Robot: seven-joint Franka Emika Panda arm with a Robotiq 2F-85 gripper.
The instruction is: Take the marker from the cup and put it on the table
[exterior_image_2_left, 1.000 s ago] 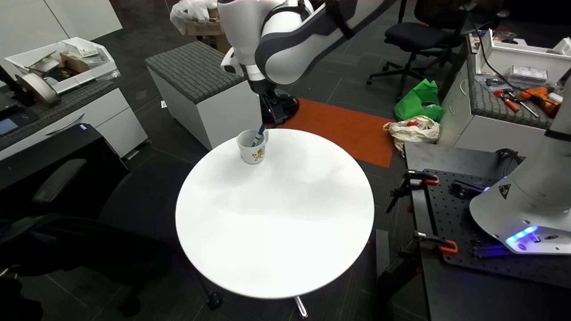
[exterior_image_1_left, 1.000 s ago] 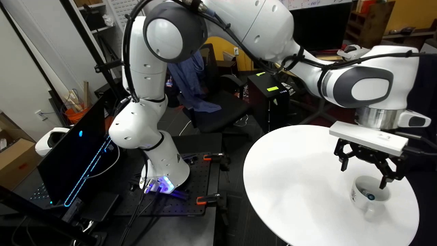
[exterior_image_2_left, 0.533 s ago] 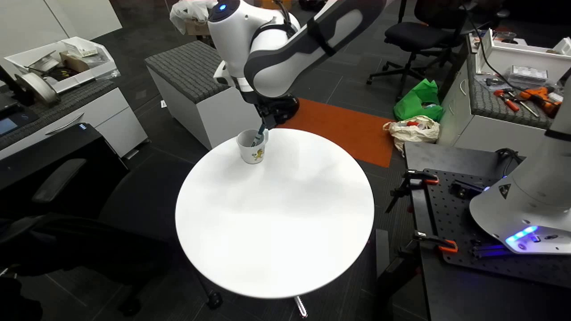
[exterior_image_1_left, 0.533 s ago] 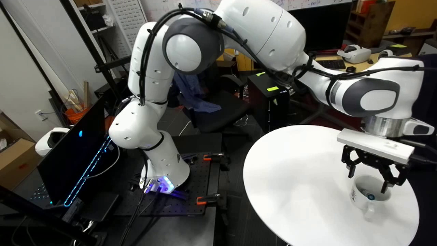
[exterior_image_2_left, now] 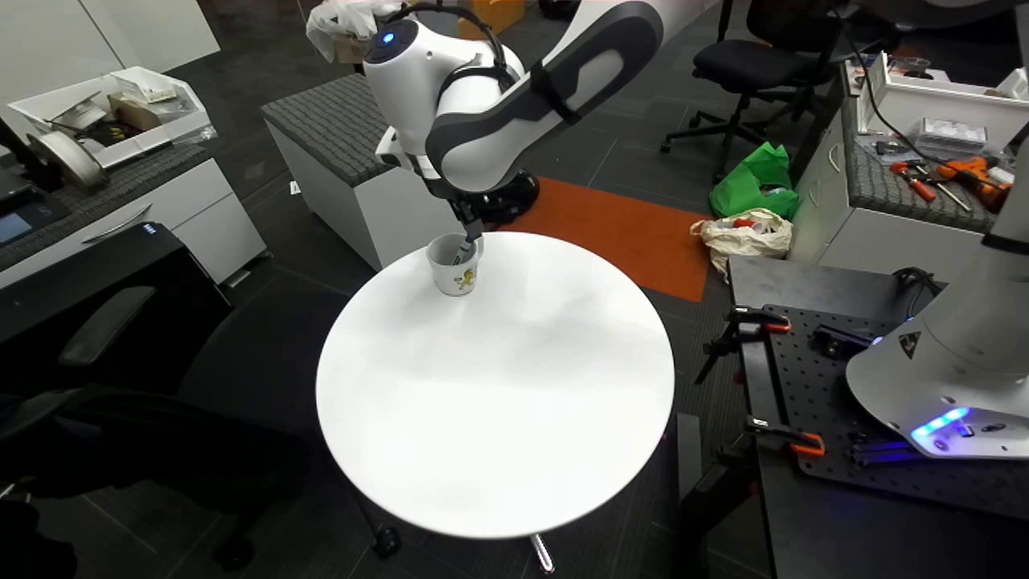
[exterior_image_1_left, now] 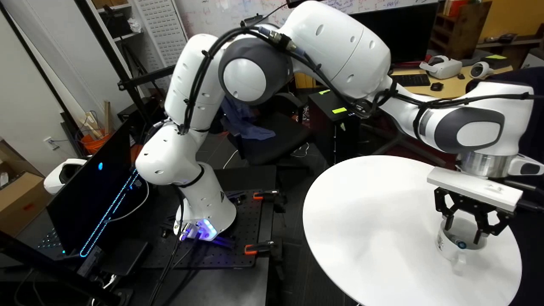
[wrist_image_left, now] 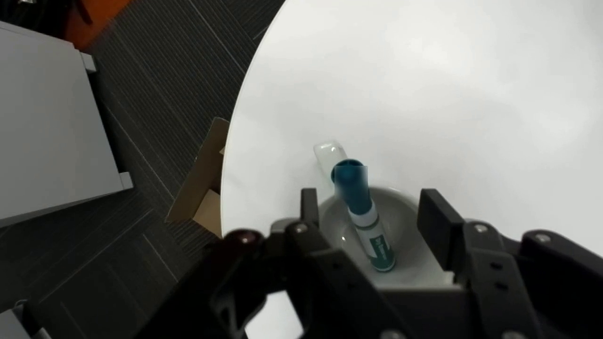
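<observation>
The white cup (exterior_image_1_left: 447,251) stands upright near the rim of the round white table (exterior_image_1_left: 365,221). Leaning inside it is the marker (wrist_image_left: 362,200), its teal cap above the rim and its white and green barrel reaching down into the cup. My gripper (wrist_image_left: 370,212) is over the cup, jaws part-way apart. One finger (wrist_image_left: 309,205) is left of the marker and the other is to its right, with a gap on both sides. In an exterior view the gripper (exterior_image_2_left: 471,229) partly hides the marker's cap.
The cup's handle (wrist_image_left: 328,153) points away from the gripper in the wrist view. The table's edge (wrist_image_left: 231,136) runs close by the cup. A grey-topped cabinet (exterior_image_2_left: 346,129) stands behind that side of the table, and a black chair (exterior_image_2_left: 249,346) stands beside it.
My gripper has come down towards the cup, shifting slightly right in an exterior view. Its fingers have drawn closer together around the marker. Cup and marker have stayed in place.
</observation>
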